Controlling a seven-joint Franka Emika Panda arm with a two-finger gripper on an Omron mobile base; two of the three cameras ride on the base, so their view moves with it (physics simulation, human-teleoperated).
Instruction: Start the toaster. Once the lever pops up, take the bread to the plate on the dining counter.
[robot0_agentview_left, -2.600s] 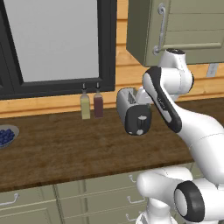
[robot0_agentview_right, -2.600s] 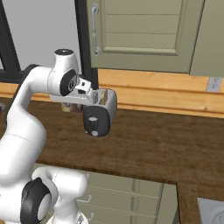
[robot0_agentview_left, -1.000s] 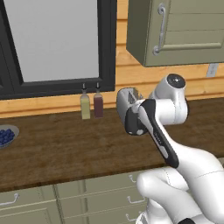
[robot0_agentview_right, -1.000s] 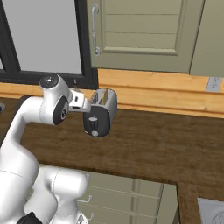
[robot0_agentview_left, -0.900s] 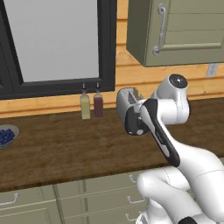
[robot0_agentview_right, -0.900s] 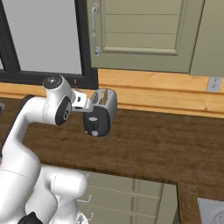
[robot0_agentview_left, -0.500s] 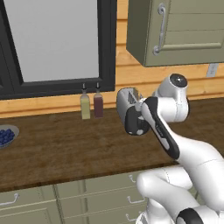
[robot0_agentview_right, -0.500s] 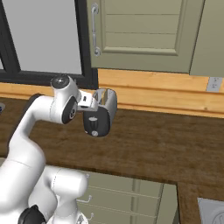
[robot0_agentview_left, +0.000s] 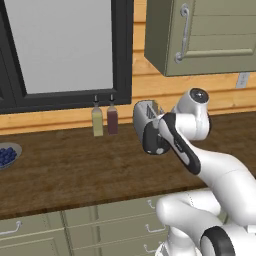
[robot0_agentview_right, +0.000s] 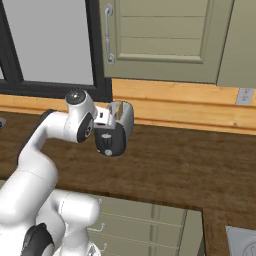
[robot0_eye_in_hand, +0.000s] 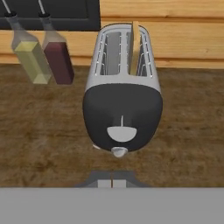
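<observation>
Standing on the dark brown wood-grain counter (robot0_eye_in_hand: 39, 131), the small rounded silver-grey two-slot toaster (robot0_eye_in_hand: 122, 87) turns its glossy black end panel toward the hand camera. On that panel, the pale lever knob (robot0_eye_in_hand: 121, 133) sits up at the top of its narrow vertical slot, with a smaller pale knob just beneath it. In the hand view, the thin pale cream-tan bread slice (robot0_eye_in_hand: 134, 46) stands upright in the right-hand slot, its top edge rising above the toaster's top; the left-hand slot holds nothing visible.

The robot's hand (robot0_eye_in_hand: 112, 183) is clenched, its two dark finger tips pressed together with no gap, and it grasps nothing. It hangs just in front of the black end panel, above the lever's height, apart from the toaster's face as far as the hand view shows. In the left base view the white arm reaches in from the lower right to the toaster (robot0_agentview_left: 150, 127); in the right base view it comes in from the lower left to the toaster (robot0_agentview_right: 116, 131).

Beside the toaster, against the pale wooden wall strip, stand a tall yellow-green glass bottle (robot0_eye_in_hand: 30, 59) and a dark red glass bottle (robot0_eye_in_hand: 57, 59), close together. A grey bowl of blue berries (robot0_agentview_left: 7, 155) rests at the far left edge of the counter in the left base view.
</observation>
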